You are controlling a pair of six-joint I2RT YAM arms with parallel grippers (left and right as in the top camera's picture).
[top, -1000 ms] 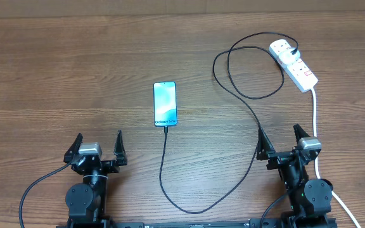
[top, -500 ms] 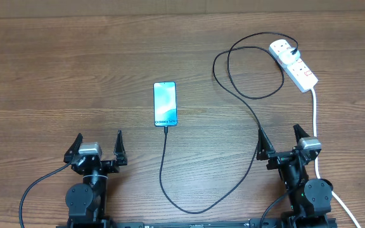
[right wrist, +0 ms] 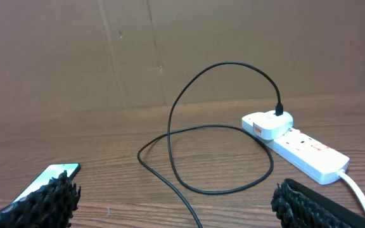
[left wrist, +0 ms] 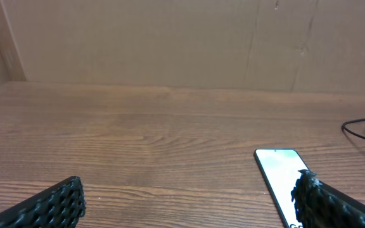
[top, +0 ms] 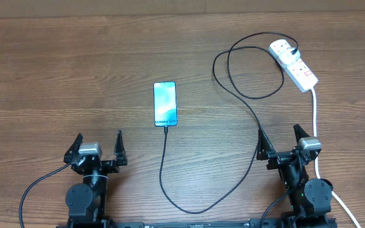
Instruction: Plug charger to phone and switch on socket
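The phone (top: pixel 165 104) lies on the table (top: pixel 56 76) with its long axis pointing away from the arms. The charger (top: pixel 165 136) meets the edge of the phone nearest the arms, though whether the tip is fully seated is too small to tell. To the right of the phone and farther back lies the socket (top: pixel 293 63). It slants, with the white plug (top: pixel 284 45) at the end nearer the phone. Whether it is switched on cannot be read. Judging by this, the socket is the likely next target. It lies straight ahead of the right tool (top: pixel 278 133), which is much nearer than the left tool (top: pixel 99 142) on the phone's other side. Both tools stand spread wide, holding nothing.
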